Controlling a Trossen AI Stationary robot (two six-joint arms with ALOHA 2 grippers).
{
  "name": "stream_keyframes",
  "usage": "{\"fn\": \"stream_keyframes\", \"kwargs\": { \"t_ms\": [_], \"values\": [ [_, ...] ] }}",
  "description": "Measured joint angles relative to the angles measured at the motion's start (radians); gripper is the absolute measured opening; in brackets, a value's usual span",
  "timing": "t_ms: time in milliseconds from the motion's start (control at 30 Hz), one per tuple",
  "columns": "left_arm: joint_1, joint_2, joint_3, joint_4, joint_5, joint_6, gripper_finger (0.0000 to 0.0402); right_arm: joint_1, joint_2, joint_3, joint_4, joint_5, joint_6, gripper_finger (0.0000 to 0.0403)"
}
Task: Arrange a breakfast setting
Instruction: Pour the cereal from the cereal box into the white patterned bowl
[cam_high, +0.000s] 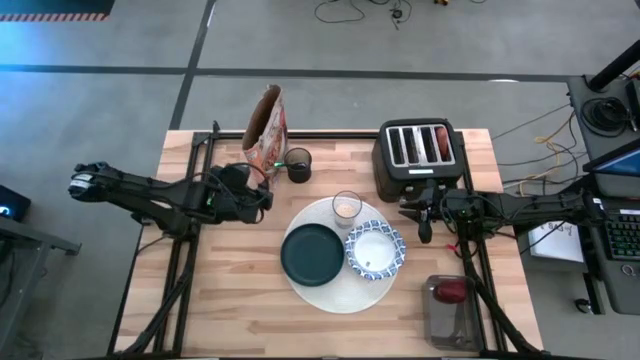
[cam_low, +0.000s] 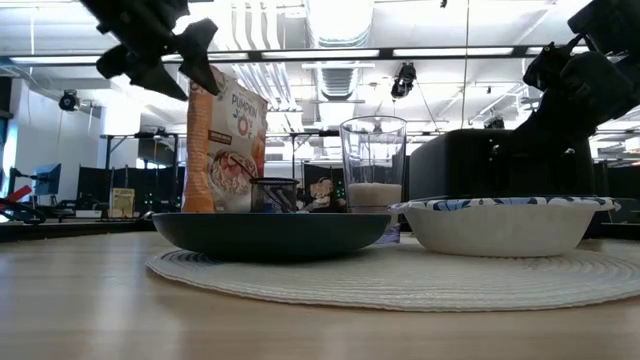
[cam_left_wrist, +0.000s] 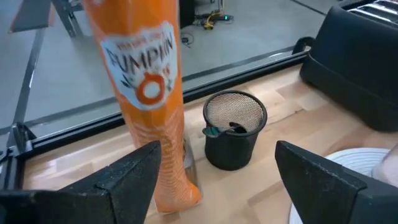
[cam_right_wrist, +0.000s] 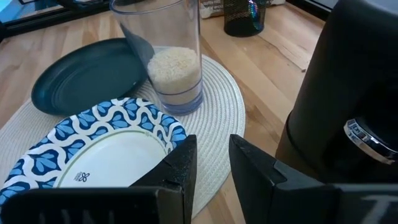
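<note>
The round white mat (cam_high: 335, 295) lies on the table's middle. On it stand the dark green plate (cam_high: 312, 253), the blue-and-white bowl (cam_high: 375, 250) and the clear glass (cam_high: 347, 207), which holds white grains (cam_right_wrist: 176, 68). My left gripper (cam_high: 264, 196) hovers wide open and empty left of the mat, facing an orange cereal box (cam_left_wrist: 146, 93) and a black mesh cup (cam_left_wrist: 234, 129). My right gripper (cam_high: 422, 222) hovers empty by the toaster's front, its fingers (cam_right_wrist: 183, 163) a narrow gap apart, near the bowl's rim (cam_right_wrist: 143, 121). A red apple (cam_high: 452, 291) lies in a clear bin. I cannot make out a bagel or a spoon.
The black four-slot toaster (cam_high: 418, 152) stands at the far right, close to my right gripper. The cereal box (cam_high: 268, 128) and mesh cup (cam_high: 298, 163) stand at the far edge. The clear bin (cam_high: 452, 312) sits at the near right corner. Bare wood lies at the near left.
</note>
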Motion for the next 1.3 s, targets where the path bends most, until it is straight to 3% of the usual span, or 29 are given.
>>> {"fn": "stream_keyframes", "kwargs": {
  "t_ms": [267,467,700,867,1100,1300],
  "values": [
    [0.041,0.001,-0.012,-0.025,-0.024,-0.053,0.0356,0.0,0.0,0.0,0.0,0.0,0.0,0.0081],
    [0.087,0.011,-0.066,0.031,-0.032,-0.081,0.0372,0.0,0.0,0.0,0.0,0.0,0.0,0.0073],
    [0.173,0.035,-0.182,0.287,-0.059,0.035,0.0373,0.0,0.0,0.0,0.0,0.0,0.0,0.0076],
    [0.257,0.077,-0.269,0.547,-0.068,0.203,0.0371,0.0,0.0,0.0,0.0,0.0,0.0,0.008],
    [0.323,0.143,-0.315,0.773,-0.067,0.305,0.0327,0.0,0.0,0.0,0.0,0.0,0.0,0.0072],
    [0.327,0.191,-0.308,0.798,-0.041,0.317,0.0237,0.0,0.0,0.0,0.0,0.0,0.0,0.0072]
  ]
}}
